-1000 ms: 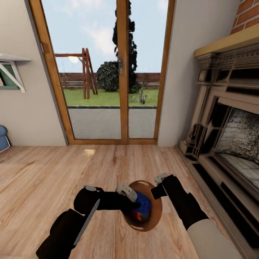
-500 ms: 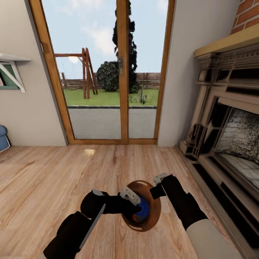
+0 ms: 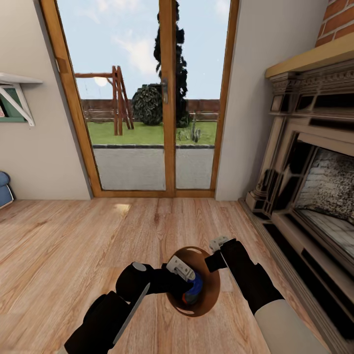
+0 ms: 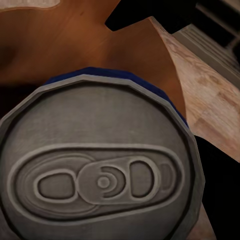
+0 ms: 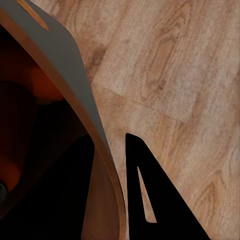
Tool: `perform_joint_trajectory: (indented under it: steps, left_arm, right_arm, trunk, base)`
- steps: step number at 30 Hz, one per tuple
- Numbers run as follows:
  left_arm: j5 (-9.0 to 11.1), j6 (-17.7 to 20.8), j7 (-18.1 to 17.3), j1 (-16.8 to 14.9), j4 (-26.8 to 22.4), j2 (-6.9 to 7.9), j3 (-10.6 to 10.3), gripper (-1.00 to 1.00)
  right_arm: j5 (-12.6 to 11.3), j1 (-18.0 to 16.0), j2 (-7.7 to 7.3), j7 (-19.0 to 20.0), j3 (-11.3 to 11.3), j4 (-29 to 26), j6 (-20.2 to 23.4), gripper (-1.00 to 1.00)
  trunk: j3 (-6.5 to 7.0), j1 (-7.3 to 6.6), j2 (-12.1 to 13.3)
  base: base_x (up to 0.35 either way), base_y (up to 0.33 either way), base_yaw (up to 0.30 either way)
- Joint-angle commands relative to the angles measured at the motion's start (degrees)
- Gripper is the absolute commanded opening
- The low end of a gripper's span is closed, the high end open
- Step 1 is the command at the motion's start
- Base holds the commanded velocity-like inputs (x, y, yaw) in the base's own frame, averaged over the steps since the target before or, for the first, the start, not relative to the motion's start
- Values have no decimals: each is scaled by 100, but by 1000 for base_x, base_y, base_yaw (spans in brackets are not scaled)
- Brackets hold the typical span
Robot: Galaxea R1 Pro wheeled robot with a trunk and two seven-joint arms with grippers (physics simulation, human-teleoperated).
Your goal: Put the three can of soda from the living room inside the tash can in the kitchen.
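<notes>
over tash can (image 3: 212, 300): left hand (image 3: 183, 277) grips blue can (image 4: 100, 170), pull-tab visible up close.

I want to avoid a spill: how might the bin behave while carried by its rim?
The bin looks rigid, so the rim should hold shape. The right gripper holds one edge only, so it may tilt. The blue can in the left gripper adds no weight.

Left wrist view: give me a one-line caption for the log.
Grey pull-tab top of the blue soda can fills the close-up, with the trash can's brown interior behind it.
</notes>
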Motion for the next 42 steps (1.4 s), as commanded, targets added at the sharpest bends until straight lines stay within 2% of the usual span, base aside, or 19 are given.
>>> perform_joint_trajectory:
  steps: [1,7,8,30,35,42]
  left_arm:
    - [5,0,0,0,16,0,-1,-100]
    - [3,-10,13,0,79,-1,-4,-100]
    - [6,-26,13,0,92,-1,-4,100]
    - [22,-62,-1,4,157,-2,-1,100]
    - [40,-52,-27,8,26,26,3,100]
    - [75,-31,-164,20,-545,68,-2,100]
  right_arm:
    - [-113,-2,1,7,0,-2,13,-100]
    - [-113,0,1,7,25,-2,13,-100]
    - [-113,2,1,7,45,-2,13,-100]
    - [-113,6,44,7,96,-2,13,-100]
    - [-113,6,45,7,95,-2,13,-100]
    - [-114,6,45,7,83,-2,13,-100]
  trunk:
    - [1,-1,0]
    - [1,-1,0]
    - [1,-1,0]
    - [1,-1,0]
    - [1,-1,0]
    - [1,-1,0]
  base:
    - [0,0,0]
    - [0,0,0]
    - [0,0,0]
    - [28,0,0]
    - [0,0,0]
    - [0,0,0]
